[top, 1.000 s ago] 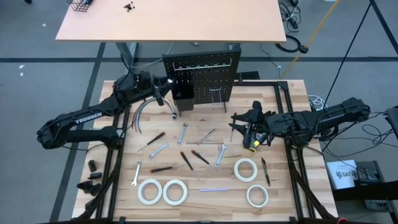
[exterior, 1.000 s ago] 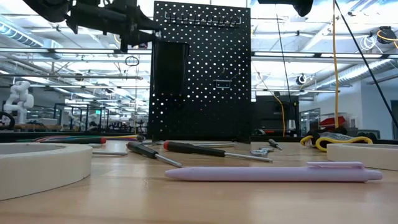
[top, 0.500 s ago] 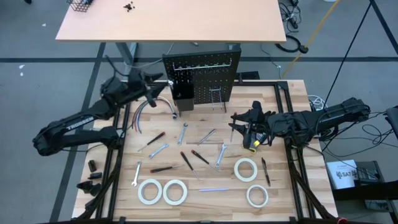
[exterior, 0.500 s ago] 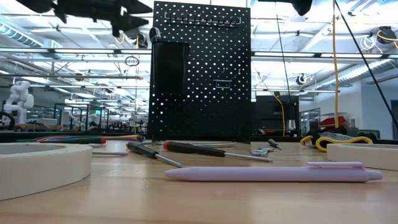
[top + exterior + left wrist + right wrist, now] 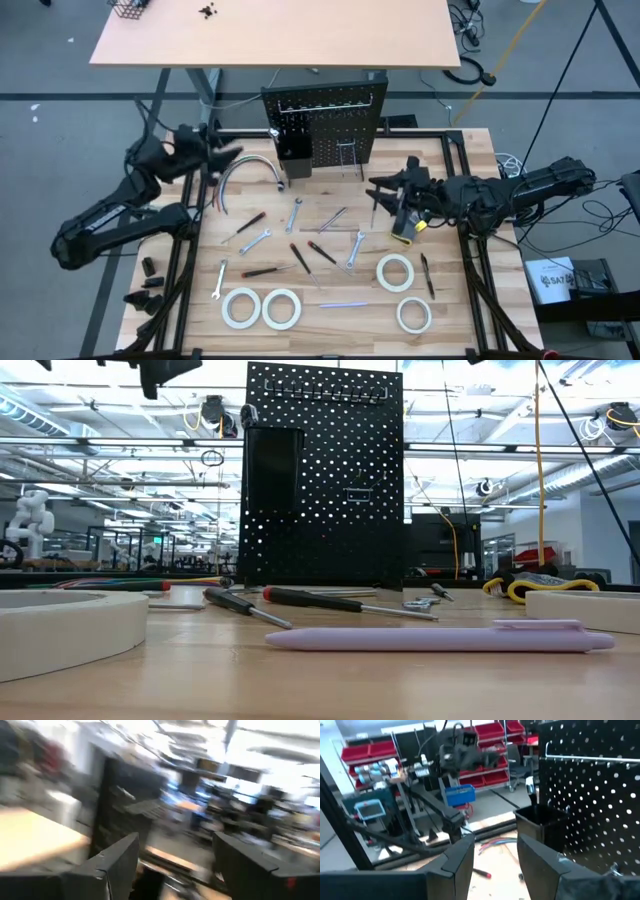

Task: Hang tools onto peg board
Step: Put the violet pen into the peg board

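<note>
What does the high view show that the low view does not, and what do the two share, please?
Only the high view shows both arms whole, the left gripper open and off the board's left side, the right gripper on the board's right side, and all four tape rolls. Only the low view shows the lilac pen close up and the room behind. Both show the peg board and screwdrivers.
</note>
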`<state>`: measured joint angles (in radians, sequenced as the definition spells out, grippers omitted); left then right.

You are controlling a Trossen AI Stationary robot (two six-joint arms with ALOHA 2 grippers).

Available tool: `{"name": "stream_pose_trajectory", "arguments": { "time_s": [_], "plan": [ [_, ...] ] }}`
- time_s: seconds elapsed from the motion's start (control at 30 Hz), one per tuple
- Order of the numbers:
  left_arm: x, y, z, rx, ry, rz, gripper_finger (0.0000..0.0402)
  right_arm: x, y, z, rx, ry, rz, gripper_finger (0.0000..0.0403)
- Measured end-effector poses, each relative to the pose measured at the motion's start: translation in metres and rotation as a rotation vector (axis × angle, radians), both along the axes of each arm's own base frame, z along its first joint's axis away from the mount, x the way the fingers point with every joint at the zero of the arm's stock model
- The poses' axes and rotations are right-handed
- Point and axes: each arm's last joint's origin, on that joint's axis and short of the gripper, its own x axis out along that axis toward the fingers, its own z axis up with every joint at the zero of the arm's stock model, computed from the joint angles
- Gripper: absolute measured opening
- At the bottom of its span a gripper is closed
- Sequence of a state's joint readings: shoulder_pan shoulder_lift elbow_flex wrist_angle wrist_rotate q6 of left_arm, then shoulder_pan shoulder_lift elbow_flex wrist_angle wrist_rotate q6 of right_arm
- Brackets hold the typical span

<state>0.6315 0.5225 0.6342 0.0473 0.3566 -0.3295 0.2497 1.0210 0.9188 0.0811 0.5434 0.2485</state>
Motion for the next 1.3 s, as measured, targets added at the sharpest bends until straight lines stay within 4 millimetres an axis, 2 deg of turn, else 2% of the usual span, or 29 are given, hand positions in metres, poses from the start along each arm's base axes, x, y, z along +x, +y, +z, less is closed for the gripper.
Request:
{"name": "stream_pose_trajectory", "arguments": {
  "time_s": [0.13,0.23,0.37,0.57,0.7,0.9,1.1,1.3],
  "plan": [
    [0.005,-0.01,-0.009,-0.139,0.069,-0.197,0.0255,0.001,0.003,0.007,0.019,-0.068,0.108,0.0144],
    [0.009,-0.02,-0.012,-0.175,0.095,-0.285,0.0255,0.001,0.006,0.008,0.072,-0.088,0.22,0.0144],
    [0.015,-0.034,-0.012,-0.193,0.101,-0.341,0.0255,0.001,0.008,0.005,0.12,-0.071,0.258,0.0144],
    [0.026,-0.053,-0.017,-0.211,0.146,-0.366,0.0255,0.014,0.011,-0.005,0.179,-0.036,0.257,0.0144],
    [0.036,-0.064,-0.024,-0.222,0.214,-0.397,0.0255,0.031,0.019,-0.022,0.202,0.031,0.265,0.0144],
    [0.045,-0.083,-0.045,-0.245,0.421,-0.403,0.0255,0.057,0.034,-0.054,0.211,0.142,0.277,0.0144],
    [0.053,-0.1,-0.065,-0.223,0.601,-0.403,0.0255,0.073,0.045,-0.08,0.239,0.232,0.275,0.0144],
    [0.064,-0.111,-0.081,-0.189,0.724,-0.393,0.0255,0.086,0.059,-0.106,0.183,0.313,0.312,0.0144]
  ]
}}
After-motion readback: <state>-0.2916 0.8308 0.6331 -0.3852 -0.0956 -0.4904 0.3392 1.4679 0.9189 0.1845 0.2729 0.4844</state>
